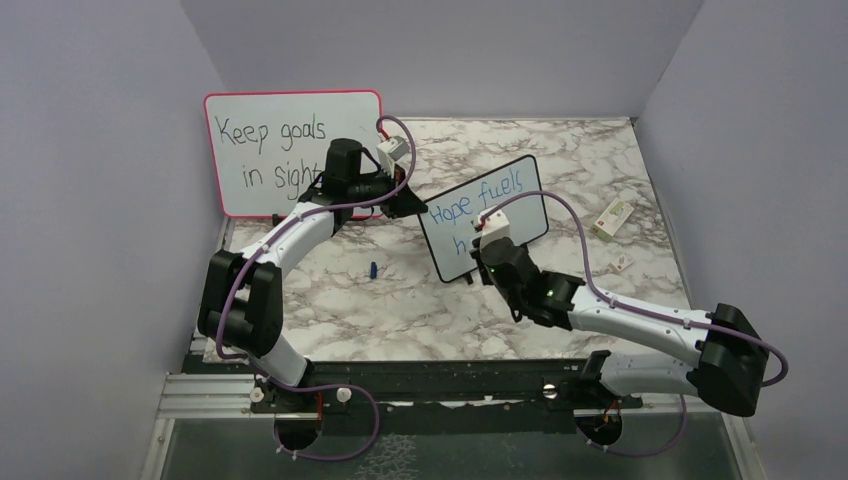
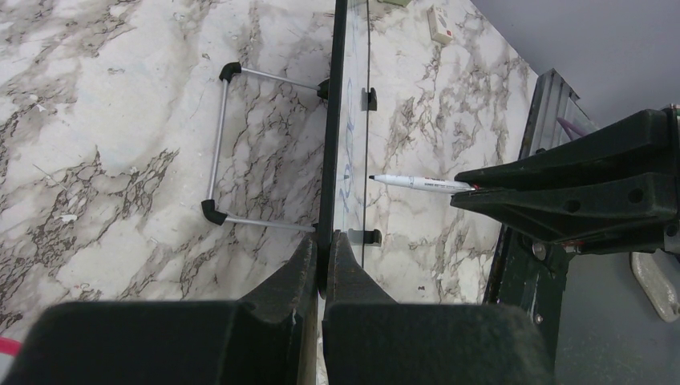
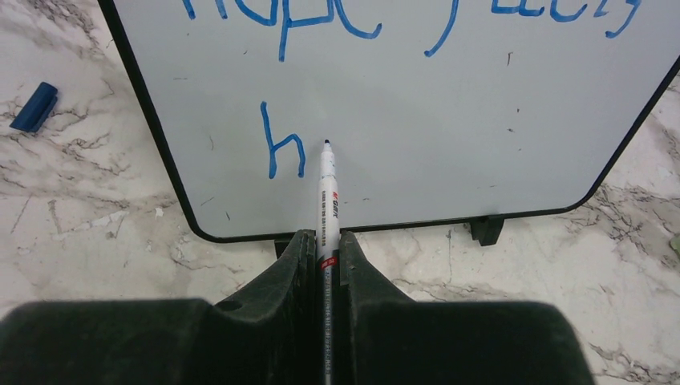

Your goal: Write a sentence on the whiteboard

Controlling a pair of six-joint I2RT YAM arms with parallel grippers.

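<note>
The small black-framed whiteboard point(image 1: 487, 218) stands upright on the marble table. It bears blue writing point(image 3: 321, 24) "Hope fuels" and, on the second line, one "h" point(image 3: 282, 146). My left gripper point(image 2: 325, 245) is shut on the board's edge point(image 2: 330, 136), seen end-on in the left wrist view. My right gripper point(image 3: 325, 241) is shut on a white marker point(image 3: 327, 196), whose tip sits at the board just right of the "h". The marker also shows in the left wrist view point(image 2: 417, 183).
A larger pink-framed board point(image 1: 290, 150) with black writing stands at the back left. A blue marker cap point(image 1: 372, 270) lies on the table, also in the right wrist view point(image 3: 34, 106). Small white items point(image 1: 610, 217) lie at the right.
</note>
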